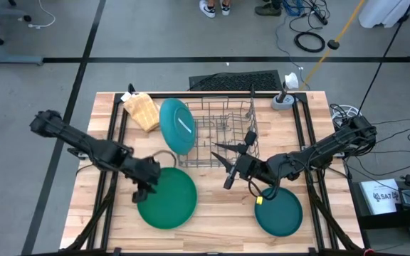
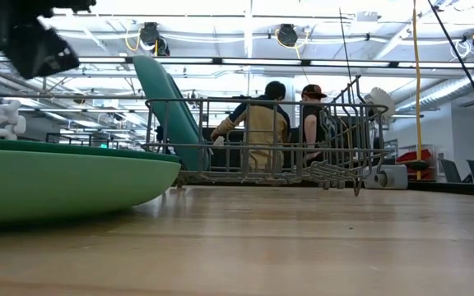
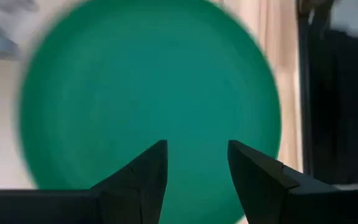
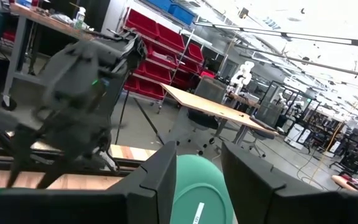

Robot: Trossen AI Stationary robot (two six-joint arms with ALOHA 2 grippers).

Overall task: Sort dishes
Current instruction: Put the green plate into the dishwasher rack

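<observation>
The bench is seen as pale wooden planks, bare between the two flat plates and along the near edge; at the middle of the far half a grey wire rack of thin rods is set; a smooth round dark green plate is laid flat towards the near left corner; a teal plate is propped on edge at the rack's left end; a smaller teal dish is laid flat towards the near right corner; a tan waffle-textured lump is placed near the far left corner; the left claw is held over the green plate's left rim, fingers parted and empty; the right claw is held just off the rack's near right corner, fingers parted, nothing gripped.
</observation>
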